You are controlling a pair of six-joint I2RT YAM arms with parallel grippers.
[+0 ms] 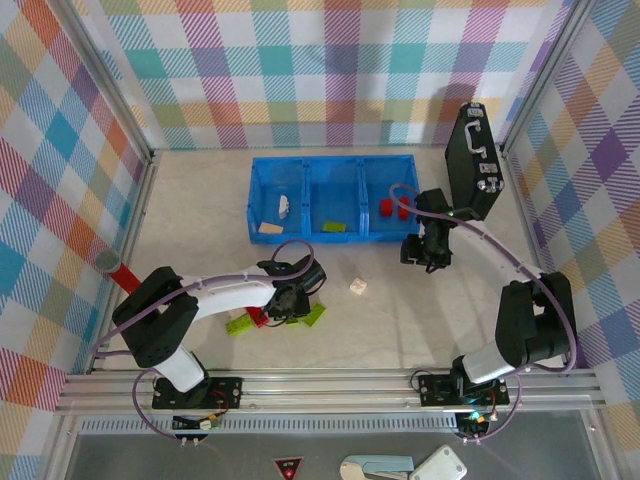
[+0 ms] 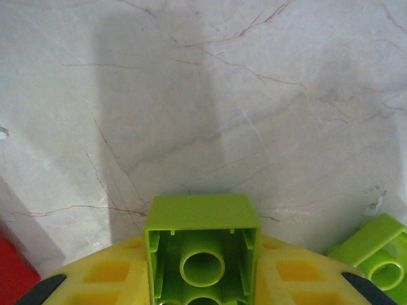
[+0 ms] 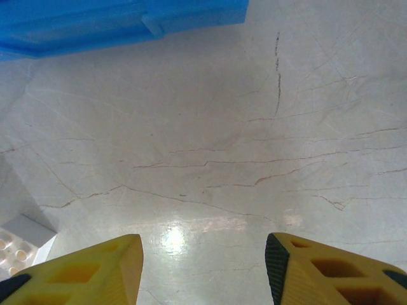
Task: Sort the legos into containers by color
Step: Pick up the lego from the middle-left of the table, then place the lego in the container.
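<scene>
In the left wrist view a lime green lego sits hollow side up between my yellow fingers, which press on both its sides. My left gripper is low over the table among a green lego, a second green one and a red one. The blue tray holds cream legos on the left, a green one in the middle and red ones on the right. My right gripper hangs open in front of the tray's right end, nothing between its fingers.
A cream lego lies alone on the table between the arms, also at the lower left of the right wrist view. A black case stands upright right of the tray. A red object lies at the left wall.
</scene>
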